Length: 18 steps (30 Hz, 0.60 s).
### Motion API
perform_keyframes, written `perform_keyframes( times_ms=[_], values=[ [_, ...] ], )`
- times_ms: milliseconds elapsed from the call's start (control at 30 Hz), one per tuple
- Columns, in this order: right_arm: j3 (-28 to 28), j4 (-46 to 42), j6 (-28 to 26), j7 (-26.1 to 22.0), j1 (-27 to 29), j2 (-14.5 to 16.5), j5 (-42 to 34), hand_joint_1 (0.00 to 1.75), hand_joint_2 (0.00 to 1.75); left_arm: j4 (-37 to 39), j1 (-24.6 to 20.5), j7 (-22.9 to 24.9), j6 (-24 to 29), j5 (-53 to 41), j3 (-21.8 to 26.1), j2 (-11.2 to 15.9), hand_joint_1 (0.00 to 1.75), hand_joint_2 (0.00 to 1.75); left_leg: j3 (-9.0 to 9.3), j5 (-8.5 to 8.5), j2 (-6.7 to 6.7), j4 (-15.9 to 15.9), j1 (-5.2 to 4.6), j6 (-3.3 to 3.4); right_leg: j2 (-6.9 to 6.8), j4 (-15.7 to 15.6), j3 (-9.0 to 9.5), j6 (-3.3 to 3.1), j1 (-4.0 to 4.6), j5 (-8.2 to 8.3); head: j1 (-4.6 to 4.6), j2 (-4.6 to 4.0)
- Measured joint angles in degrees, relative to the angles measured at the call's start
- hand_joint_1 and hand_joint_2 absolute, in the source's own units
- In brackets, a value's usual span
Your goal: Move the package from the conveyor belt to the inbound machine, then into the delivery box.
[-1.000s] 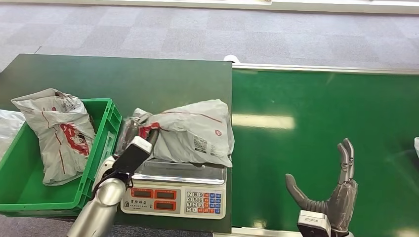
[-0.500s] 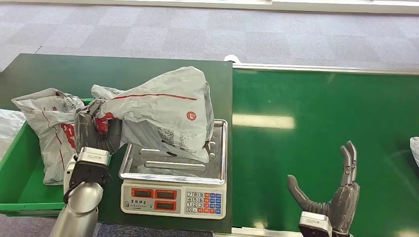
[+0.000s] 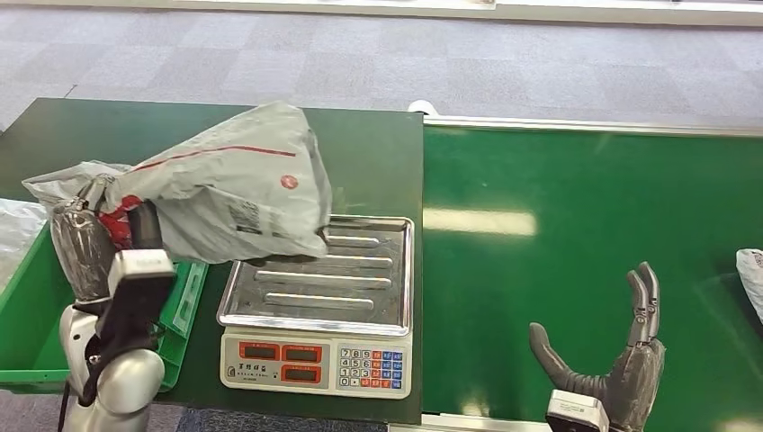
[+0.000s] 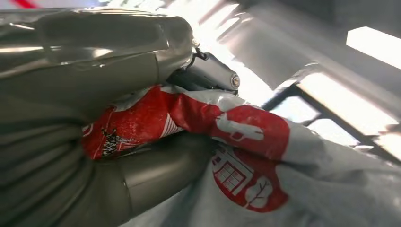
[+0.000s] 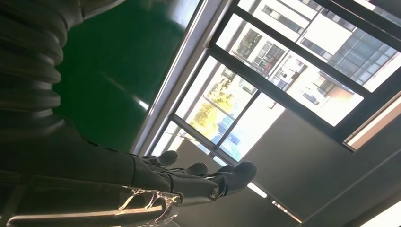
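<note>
My left hand [image 3: 83, 245] grips the red-printed end of a grey plastic package [image 3: 236, 184] and holds it in the air, over the right wall of the green box [image 3: 25, 301] and the left edge of the scale [image 3: 319, 301]. Close up in the left wrist view, the thumb and fingers [image 4: 94, 56] clamp the package [image 4: 246, 156] by its crumpled red end. The scale's steel pan is bare. My right hand [image 3: 621, 364] stands open above the near edge of the green conveyor belt [image 3: 585, 243], fingers [image 5: 198, 177] spread and holding nothing.
Another grey package [image 3: 56, 183] lies in the green box, mostly hidden behind my left hand and the lifted package. A further white package [image 3: 752, 270] shows at the belt's right edge. The scale and box stand on a dark green table [image 3: 189, 130].
My left hand has lifted the package off the scale pan and carried it left toward the green box. The right hand has hardly moved.
</note>
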Motion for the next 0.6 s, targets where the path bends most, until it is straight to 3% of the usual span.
perform_keyframes(
  times_ms=[200,300,433,567,600],
  values=[
    [-0.3,-1.3,0.4,1.9,0.0,-0.1,0.8,0.0,1.75,9.6,-0.6,2.4,-4.7,-1.3,15.3,0.6,1.69,1.75,0.05,0.03,0.3,0.0,0.06,-0.03,0.27,0.0,-0.07,-0.09,0.06,0.07,0.01,0.0],
    [-0.5,-1.9,0.5,2.2,0.1,0.0,1.5,0.0,1.75,12.1,0.5,3.8,-7.1,-3.8,20.5,0.4,1.63,1.75,-0.03,0.02,0.36,0.0,0.05,-0.04,0.33,0.0,-0.17,-0.08,0.06,0.07,0.01,0.0],
    [-0.6,-2.5,0.8,2.5,0.1,0.1,2.1,0.0,1.75,12.8,1.9,5.5,-8.0,-6.3,23.4,-0.1,1.32,1.75,-0.11,-0.01,0.31,0.0,0.03,-0.02,0.31,0.0,-0.2,-0.06,0.03,0.05,0.02,0.0],
    [-0.7,-3.0,0.8,2.6,0.2,0.3,2.6,0.0,1.75,12.6,2.9,6.4,-8.2,-8.3,24.0,-1.0,1.34,1.75,-0.12,-0.03,0.31,0.0,0.03,-0.02,0.31,0.0,-0.21,-0.06,0.03,0.05,0.01,0.0],
    [-0.8,-3.1,0.9,2.6,0.2,0.3,2.6,0.0,1.75,12.6,3.0,6.7,-8.1,-8.8,24.0,-1.3,1.16,1.75,-0.11,-0.02,0.3,0.0,0.03,-0.02,0.31,0.0,-0.21,-0.06,0.03,0.05,0.01,0.0]
  ],
)
